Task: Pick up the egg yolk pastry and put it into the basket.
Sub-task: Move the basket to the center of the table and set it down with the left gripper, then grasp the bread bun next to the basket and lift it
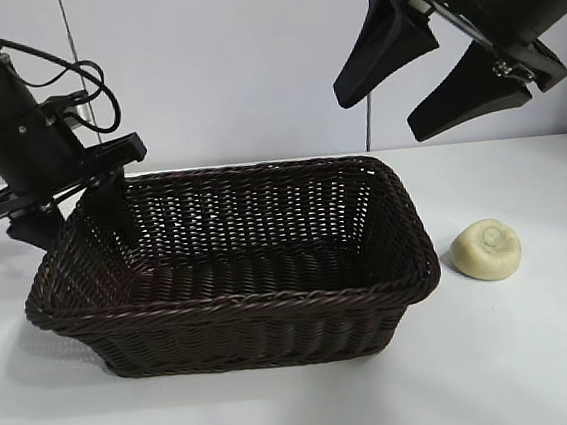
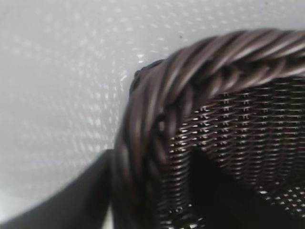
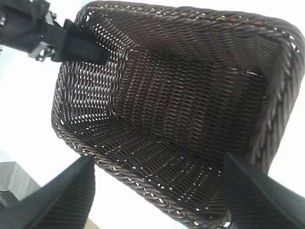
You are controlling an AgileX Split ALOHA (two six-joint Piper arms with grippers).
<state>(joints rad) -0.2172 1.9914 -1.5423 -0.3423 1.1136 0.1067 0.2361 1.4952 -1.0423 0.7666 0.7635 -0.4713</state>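
Observation:
The pale yellow egg yolk pastry (image 1: 486,248) lies on the white table, just right of the basket (image 1: 232,303). The dark woven basket holds nothing. My left gripper (image 1: 79,232) straddles the basket's left rim (image 2: 200,62), one finger outside and one inside, open with the rim loosely between them (image 2: 147,191). My right gripper (image 1: 379,113) hangs high above the basket's right end, open and empty. In the right wrist view it (image 3: 157,160) looks down into the basket (image 3: 143,188), and the pastry is out of that view.
The white table (image 1: 538,349) stretches in front of and to the right of the basket. The left arm's finger (image 3: 76,45) reaches into the basket's far corner as the right wrist view shows it.

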